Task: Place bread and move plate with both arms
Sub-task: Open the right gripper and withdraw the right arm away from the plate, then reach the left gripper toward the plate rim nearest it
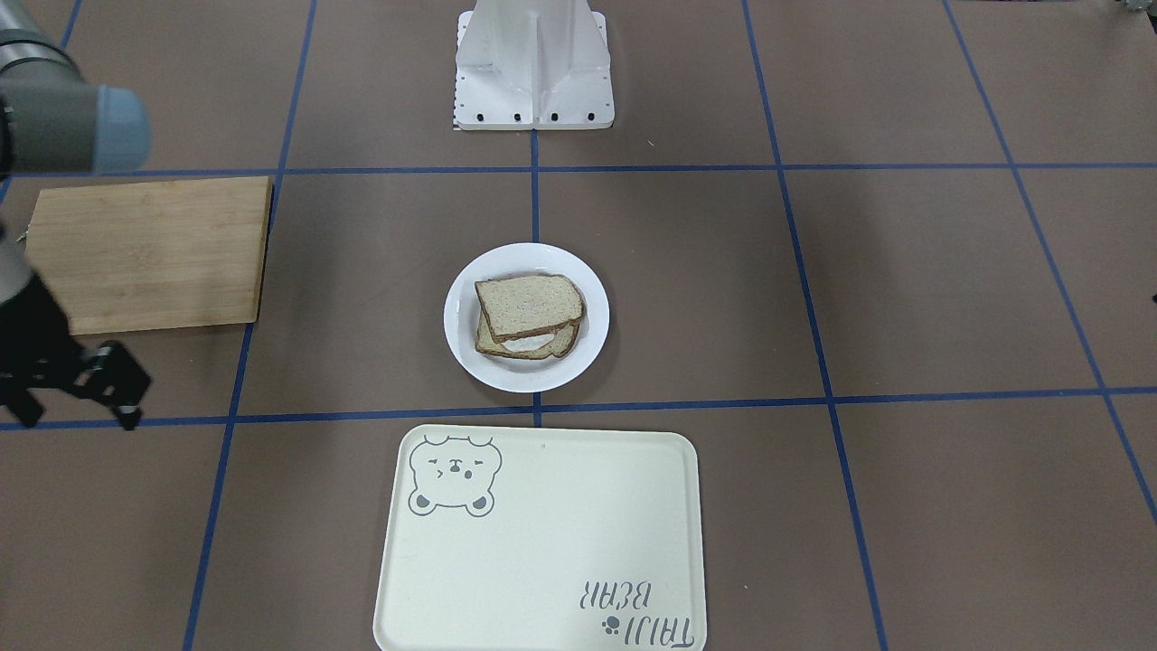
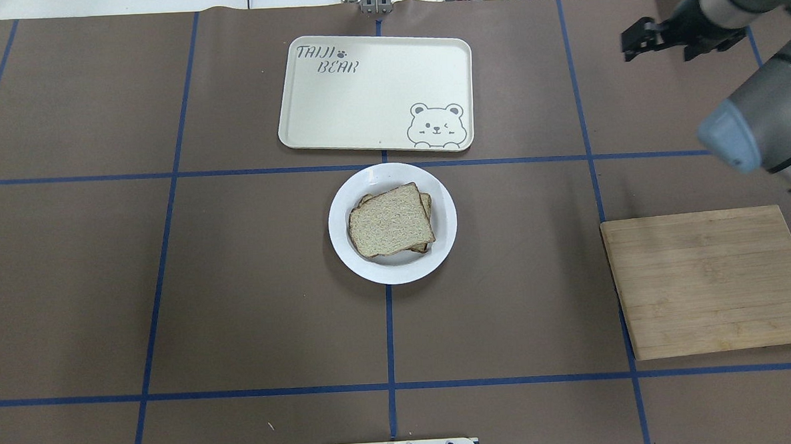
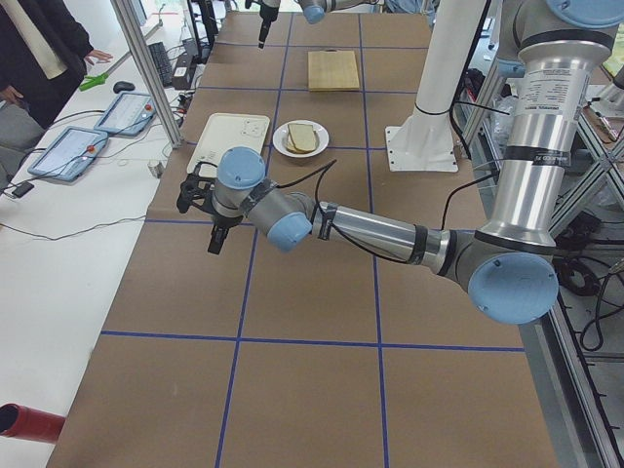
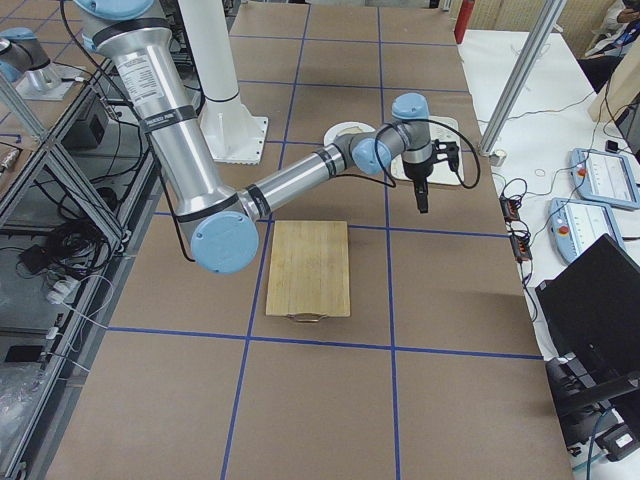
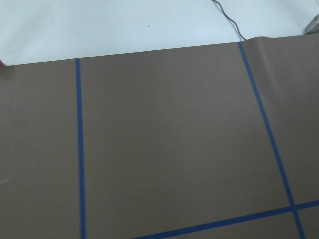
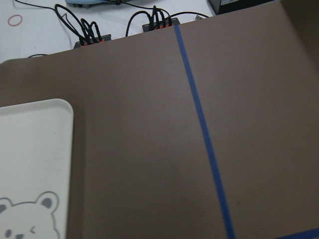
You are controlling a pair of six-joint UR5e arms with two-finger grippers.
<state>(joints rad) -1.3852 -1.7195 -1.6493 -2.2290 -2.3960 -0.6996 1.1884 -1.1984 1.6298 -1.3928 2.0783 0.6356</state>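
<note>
**A:** Checking task status: where do we find the bread (image 2: pixel 390 222)?

**B:** On the plate (image 2: pixel 393 175), stacked over the egg slice (image 1: pixel 533 345) to close the sandwich. The tray (image 2: pixel 363 103) lies just beyond.

**A:** Grippers?

**B:** Right gripper (image 1: pixel 79 411): fingers spread, empty, well apart from the plate. Left gripper (image 3: pixel 200 219): fingers spread, empty too.

**A:** Surface?

**B:** Brown table covering (image 2: pixel 171 292) with a blue tape grid, and a cutting board (image 2: pixel 705 282) at one side.

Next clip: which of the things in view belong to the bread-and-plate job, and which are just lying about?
Belongs to the job:
- bread, lying on top of the lower slice
- lower slice
- plate, under both slices
- right gripper
- left gripper

Lying about:
- wooden board, bare
- bear tray, empty, though possibly the plate's destination
</note>
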